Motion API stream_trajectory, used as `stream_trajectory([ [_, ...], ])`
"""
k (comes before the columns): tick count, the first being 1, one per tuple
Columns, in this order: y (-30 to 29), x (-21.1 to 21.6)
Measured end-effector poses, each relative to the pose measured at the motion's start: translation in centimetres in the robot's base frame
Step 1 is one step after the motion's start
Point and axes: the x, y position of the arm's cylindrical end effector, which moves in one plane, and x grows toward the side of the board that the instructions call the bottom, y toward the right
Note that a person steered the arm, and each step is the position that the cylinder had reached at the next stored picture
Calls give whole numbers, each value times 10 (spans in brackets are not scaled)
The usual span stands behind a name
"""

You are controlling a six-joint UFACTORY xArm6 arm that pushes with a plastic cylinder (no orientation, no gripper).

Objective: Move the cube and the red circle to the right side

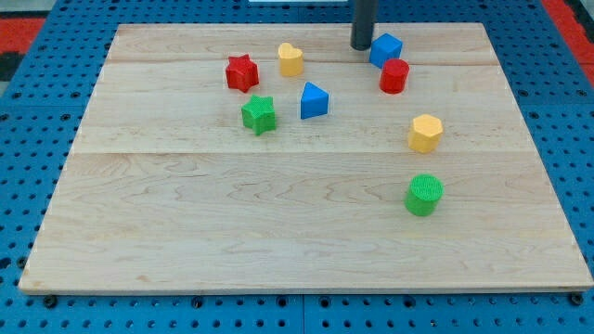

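Observation:
The blue cube [385, 48] sits near the view's top, right of centre. The red circle [394, 76], a short red cylinder, lies just below it, almost touching. My tip [362, 46] is the lower end of the dark rod coming down from the view's top edge. It stands right at the cube's left side, very close or touching; I cannot tell which.
On the wooden board [186, 232]: a red star [242, 72], a yellow heart [290, 59], a green star [260, 115], a blue triangular block [314, 100], a yellow hexagon [425, 133] and a green cylinder [424, 195]. A blue pegboard [28, 148] surrounds the board.

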Motion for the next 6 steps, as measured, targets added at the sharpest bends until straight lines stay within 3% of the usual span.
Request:
stream_trajectory([
  [2,33,-11],
  [3,8,18],
  [5,41,56],
  [6,57,32],
])
